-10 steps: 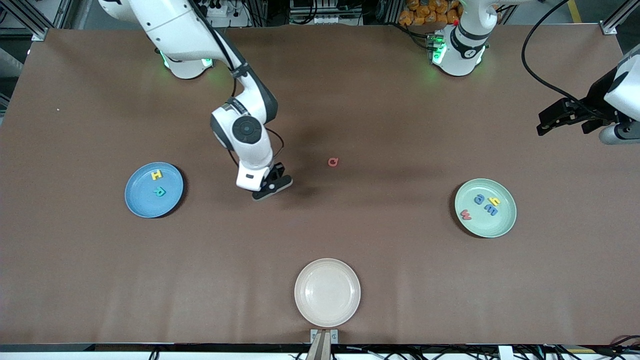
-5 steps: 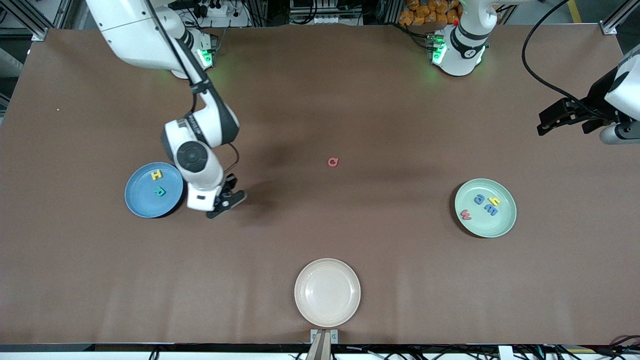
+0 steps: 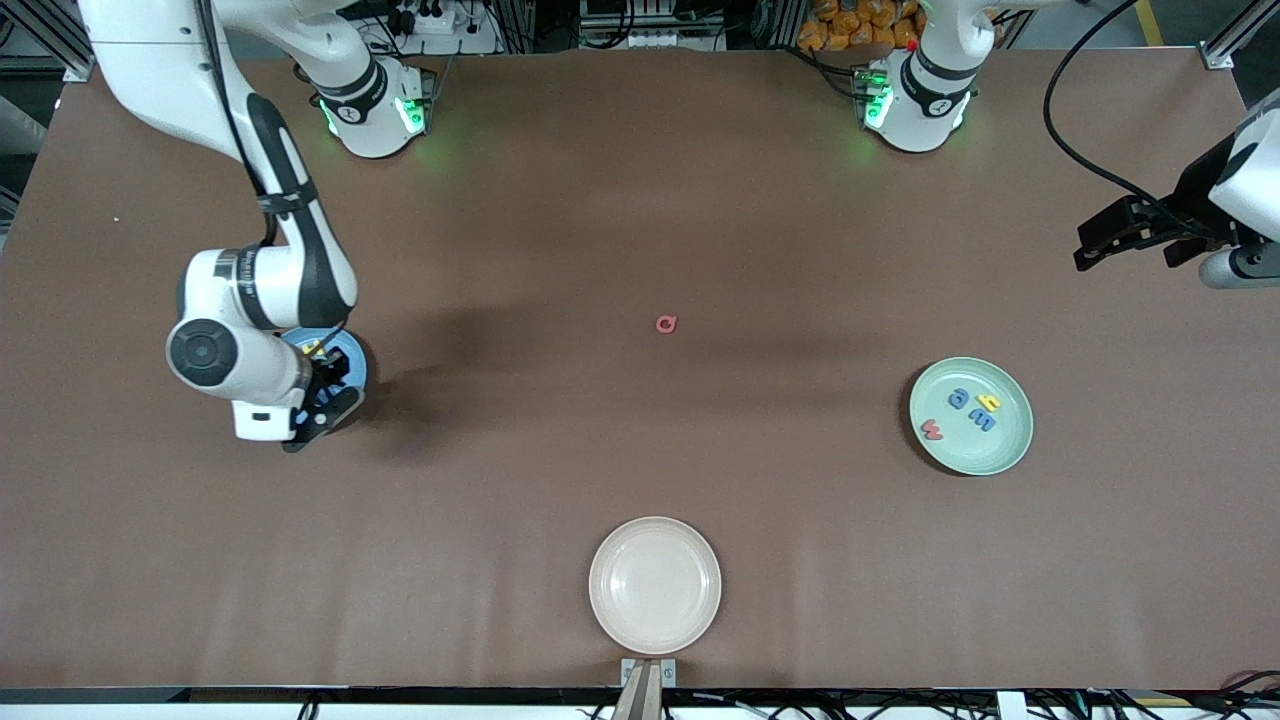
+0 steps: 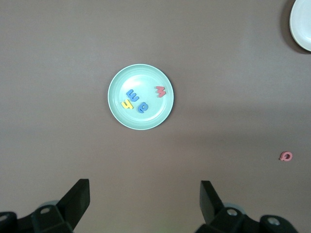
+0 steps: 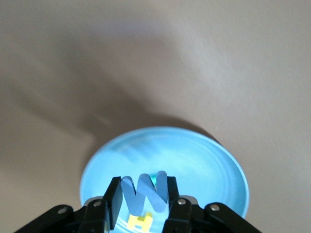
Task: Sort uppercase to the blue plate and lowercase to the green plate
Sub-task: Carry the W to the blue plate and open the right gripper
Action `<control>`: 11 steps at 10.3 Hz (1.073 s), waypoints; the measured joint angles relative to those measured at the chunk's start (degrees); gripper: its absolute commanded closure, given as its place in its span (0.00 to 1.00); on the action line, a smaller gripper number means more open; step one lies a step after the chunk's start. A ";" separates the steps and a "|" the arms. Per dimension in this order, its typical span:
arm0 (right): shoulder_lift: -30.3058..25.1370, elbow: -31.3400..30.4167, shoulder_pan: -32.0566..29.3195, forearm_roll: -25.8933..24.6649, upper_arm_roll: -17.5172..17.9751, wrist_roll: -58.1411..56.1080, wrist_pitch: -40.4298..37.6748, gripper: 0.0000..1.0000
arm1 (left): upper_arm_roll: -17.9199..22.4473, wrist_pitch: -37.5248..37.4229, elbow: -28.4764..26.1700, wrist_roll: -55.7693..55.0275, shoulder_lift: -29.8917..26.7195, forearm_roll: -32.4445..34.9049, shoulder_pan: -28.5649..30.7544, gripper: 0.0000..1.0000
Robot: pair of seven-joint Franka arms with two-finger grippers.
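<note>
Right tool clenched on blue W, over blue plate.

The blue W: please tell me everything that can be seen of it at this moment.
The blue W is a small flat capital letter, foam by its look, light blue with a matte face. It stands upright between the fingers of the right gripper, which is shut on its two outer strokes. It is held in the air over the blue plate and touches nothing but the fingers. Under it on the plate lies a yellow H. In the front view the arm hides the W.
</note>
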 measured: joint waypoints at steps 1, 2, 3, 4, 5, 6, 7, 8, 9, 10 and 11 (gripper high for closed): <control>0.04 -1.13 -0.21 1.50 -0.47 -0.36 -0.16 0.58 | -0.01 0.00 0.00 0.00 0.00 0.00 -0.02 0.00; 0.15 -2.39 -0.21 4.37 -0.46 -0.36 -0.65 0.58 | -0.02 0.00 0.00 0.00 0.00 0.00 -0.03 0.00; 0.34 -3.24 -0.12 6.61 -0.39 -0.37 -1.41 0.58 | -0.02 0.00 0.00 0.00 0.00 0.00 -0.01 0.00; 0.49 -3.71 -0.04 7.57 -0.36 -0.37 -1.88 0.57 | 0.00 -0.01 0.00 0.00 0.01 0.00 0.00 0.00; 0.50 -3.95 -0.01 7.75 -0.34 -0.37 -2.15 0.54 | 0.01 -0.02 0.00 0.00 0.00 0.00 0.01 0.00; 0.50 -3.98 -0.01 7.85 -0.34 -0.38 -2.25 0.50 | 0.02 -0.02 0.00 0.00 0.01 0.00 0.01 0.00; 0.50 -3.98 -0.01 7.90 -0.35 -0.39 -2.25 0.30 | 0.02 -0.02 0.00 0.00 0.01 0.00 0.02 0.00; 0.50 -3.98 -0.01 7.93 -0.38 -0.44 -2.25 0.21 | 0.02 -0.02 0.00 0.00 0.01 0.00 0.02 0.00; 0.50 -3.97 -0.01 7.97 -0.39 -0.44 -2.25 0.22 | 0.02 -0.02 0.00 0.00 0.01 0.00 0.01 0.00; 0.50 -3.93 0.00 8.03 -0.39 -0.45 -2.25 0.23 | 0.02 -0.02 0.00 0.00 0.01 0.00 0.01 0.00; 0.48 -3.82 0.03 8.15 -0.39 -0.32 -2.38 0.23 | 0.02 -0.02 0.00 0.00 0.01 0.00 0.01 0.00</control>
